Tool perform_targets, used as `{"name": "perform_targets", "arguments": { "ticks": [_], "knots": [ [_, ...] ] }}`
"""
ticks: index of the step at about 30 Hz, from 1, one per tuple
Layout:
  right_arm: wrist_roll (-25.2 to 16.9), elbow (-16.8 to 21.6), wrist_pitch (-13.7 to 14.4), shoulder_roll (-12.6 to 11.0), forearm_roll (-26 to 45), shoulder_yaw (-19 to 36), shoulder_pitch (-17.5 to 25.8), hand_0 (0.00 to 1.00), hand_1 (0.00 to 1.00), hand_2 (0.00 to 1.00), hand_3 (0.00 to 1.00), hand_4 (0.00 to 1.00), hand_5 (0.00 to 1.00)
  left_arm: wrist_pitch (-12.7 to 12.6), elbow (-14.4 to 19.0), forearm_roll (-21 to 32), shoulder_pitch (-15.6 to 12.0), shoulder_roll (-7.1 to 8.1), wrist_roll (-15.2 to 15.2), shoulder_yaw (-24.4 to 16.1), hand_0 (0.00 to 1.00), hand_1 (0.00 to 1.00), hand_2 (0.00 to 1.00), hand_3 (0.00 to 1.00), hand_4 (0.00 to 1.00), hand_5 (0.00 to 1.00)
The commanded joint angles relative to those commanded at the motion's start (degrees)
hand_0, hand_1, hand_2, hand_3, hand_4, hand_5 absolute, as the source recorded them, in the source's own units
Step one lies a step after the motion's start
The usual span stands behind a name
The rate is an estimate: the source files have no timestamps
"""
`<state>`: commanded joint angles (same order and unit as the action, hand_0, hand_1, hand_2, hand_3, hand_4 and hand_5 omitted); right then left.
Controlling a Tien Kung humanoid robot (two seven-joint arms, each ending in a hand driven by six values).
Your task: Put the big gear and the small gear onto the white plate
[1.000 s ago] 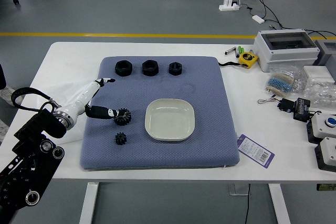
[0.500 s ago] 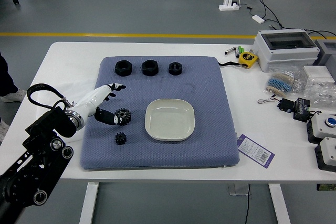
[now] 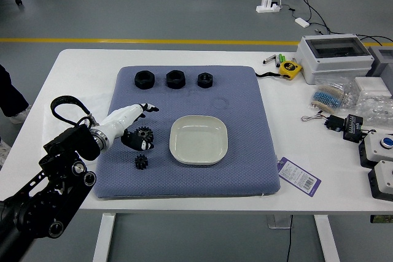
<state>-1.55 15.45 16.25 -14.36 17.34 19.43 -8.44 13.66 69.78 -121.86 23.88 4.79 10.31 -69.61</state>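
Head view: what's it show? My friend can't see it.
The robot's black-and-white left hand, open, reaches beside a big black toothed gear on a blue fabric mat. A small black toothed gear lies nearer; a white rounded plate sits to the right.

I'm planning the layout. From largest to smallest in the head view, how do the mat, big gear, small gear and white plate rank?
Mat
White plate
Big gear, partly behind the left hand
Small gear
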Motion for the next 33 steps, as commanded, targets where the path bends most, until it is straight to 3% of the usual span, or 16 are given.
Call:
{"name": "perform_targets", "arguments": {
  "ticks": [4, 5, 16, 17, 22, 23, 28, 29, 33],
  "knots": [
    [0.0, 0.0, 0.0, 0.0, 0.0, 0.0, 0.0, 0.653, 0.658, 0.729, 0.574, 0.835, 0.678, -0.2, -0.9, -0.7, 0.5, 0.01, -0.5, 0.8, 0.721, 0.783, 0.861, 0.826, 0.925, 0.002],
    [0.0, 0.0, 0.0, 0.0, 0.0, 0.0, -0.1, 0.653, 0.658, 0.728, 0.574, 0.835, 0.677, -0.2, -1.0, -0.9, 0.6, 0.0, -0.5, 0.8, 0.648, 0.721, 0.797, 0.792, 0.917, 0.002],
    [-0.1, 0.0, 0.0, -0.1, 0.1, 0.0, -0.1, 0.654, 0.658, 0.728, 0.575, 0.835, 0.676, -0.2, -3.5, -2.4, 1.2, 0.32, -0.9, 1.2, 0.62, 0.695, 0.757, 0.766, 0.912, 0.002],
    [-0.1, 0.0, 0.0, -0.1, 0.2, -0.1, -0.1, 0.654, 0.658, 0.727, 0.574, 0.835, 0.678, -0.3, -3.7, -2.5, 1.2, 0.33, -1.0, 1.2, 0.559, 0.639, 0.694, 0.648, 0.845, 0.002],
    [-0.1, 0.0, 0.0, -0.1, 0.1, 0.0, 0.0, 0.654, 0.658, 0.727, 0.574, 0.835, 0.678, -1.3, -4.4, -3.8, 1.4, 0.38, -2.0, 1.6, 0.559, 0.639, 0.694, 0.648, 0.845, 0.002],
    [-0.1, 0.0, 0.0, -0.1, 0.1, 0.0, 0.0, 0.654, 0.658, 0.727, 0.575, 0.835, 0.677, -1.4, -4.5, -4.2, 1.5, 0.39, -2.1, 1.6, 0.472, 0.529, 0.559, 0.55, 0.695, 0.002],
    [-0.1, 0.0, 0.0, 0.0, 0.2, -0.1, 0.2, 0.654, 0.658, 0.727, 0.575, 0.835, 0.677, -1.5, -4.7, -6.7, 1.7, 0.74, -2.7, 2.2, 0.472, 0.529, 0.559, 0.55, 0.695, 0.002],
    [-0.1, 0.0, 0.0, 0.0, 0.3, -0.1, 0.2, 0.653, 0.658, 0.727, 0.575, 0.835, 0.677, -1.5, -4.8, -6.8, 1.8, 0.8, -2.8, 2.3, 0.426, 0.467, 0.51, 0.518, 0.556, 0.002],
    [0.0, 0.0, 0.0, 0.0, 0.1, 0.1, 0.4, 0.653, 0.658, 0.727, 0.575, 0.835, 0.677, -1.3, -5.2, -7.3, 1.9, 1.03, -2.9, 2.8, 0.426, 0.467, 0.51, 0.518, 0.556, 0.002]
  ]
}}
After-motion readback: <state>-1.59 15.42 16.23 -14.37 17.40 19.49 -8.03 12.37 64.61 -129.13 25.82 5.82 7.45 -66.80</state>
